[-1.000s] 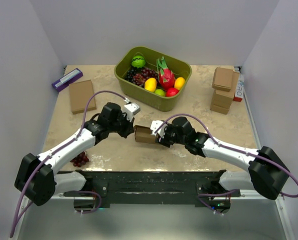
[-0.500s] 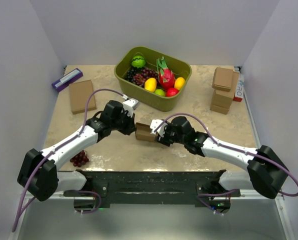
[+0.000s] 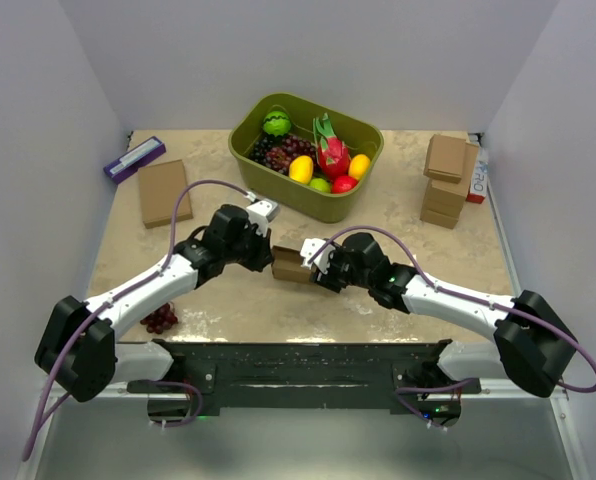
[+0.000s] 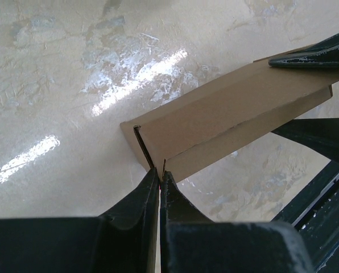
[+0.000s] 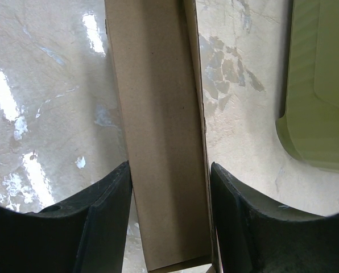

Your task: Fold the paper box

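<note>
Brown cardboard: paper box [image 3: 290,267], folded slim, at mid table [image 3: 408,215] between both arms, on the near side of the green fruit bin [image 3: 240,135]. Long axis: left to right in the top view, running out of the right tool [image 5: 169,168] toward the left tool [image 4: 159,177]. Right tool: half open, fingers clamped on the box's two long sides. Left tool: fingers pressed together, tips touching the seam at the box's free left end; whether any card is pinched cannot be told. Arm judged nearer for the end flap: left. Change over the last second: left tool has shifted and turned slightly at the box end; right grip unchanged.
</note>
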Motion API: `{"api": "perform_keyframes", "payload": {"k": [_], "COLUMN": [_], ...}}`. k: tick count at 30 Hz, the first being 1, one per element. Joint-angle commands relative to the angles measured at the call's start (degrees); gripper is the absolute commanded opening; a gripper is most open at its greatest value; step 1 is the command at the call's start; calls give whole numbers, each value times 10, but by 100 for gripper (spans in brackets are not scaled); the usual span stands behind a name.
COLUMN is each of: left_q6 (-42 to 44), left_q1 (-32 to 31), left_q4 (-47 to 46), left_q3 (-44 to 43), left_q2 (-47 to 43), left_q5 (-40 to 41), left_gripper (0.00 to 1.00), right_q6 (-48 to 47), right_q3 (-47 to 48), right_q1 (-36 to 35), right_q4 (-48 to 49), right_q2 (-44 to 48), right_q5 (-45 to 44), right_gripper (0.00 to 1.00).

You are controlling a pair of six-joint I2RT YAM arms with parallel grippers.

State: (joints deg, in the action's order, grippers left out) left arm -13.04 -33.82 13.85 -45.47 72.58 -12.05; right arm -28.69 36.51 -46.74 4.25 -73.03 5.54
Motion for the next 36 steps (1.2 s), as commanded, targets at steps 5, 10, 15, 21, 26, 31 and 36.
{"api": "perform_keyframes", "payload": {"k": [5, 10, 15, 21, 26, 31, 36], "left_q6": [-27, -16, 0, -1, -19, -37, -49], "left_q1": [-27, -40, -43, -52, -60, -65, -69], "left_q4": [-34, -9, -2, 1, 6, 14, 16], "left_q3": [29, 28, 25, 9, -7, -15, -16], "left_q2": [0, 0, -4, 3, -4, -10, -17], "left_q5": [-21, 33, 62, 65, 84, 105, 120], "left_gripper": [0, 0, 0, 0, 0, 0, 0], "right_q6": [4, 5, 6, 44, 102, 169, 237], "right_q3": [11, 11, 12, 37, 90, 136, 151], "right_q1": [-1, -1, -1, -1, -1, -1, -1], "right_q4": [2, 1, 1, -11, -66, -118, -157], "right_q2": [-11, -9, -9, 2, 0, -14, -1], "right_q5": [3, 3, 2, -21, -4, -48, -91], "right_gripper": [42, 41, 41, 70, 95, 98, 97]}}
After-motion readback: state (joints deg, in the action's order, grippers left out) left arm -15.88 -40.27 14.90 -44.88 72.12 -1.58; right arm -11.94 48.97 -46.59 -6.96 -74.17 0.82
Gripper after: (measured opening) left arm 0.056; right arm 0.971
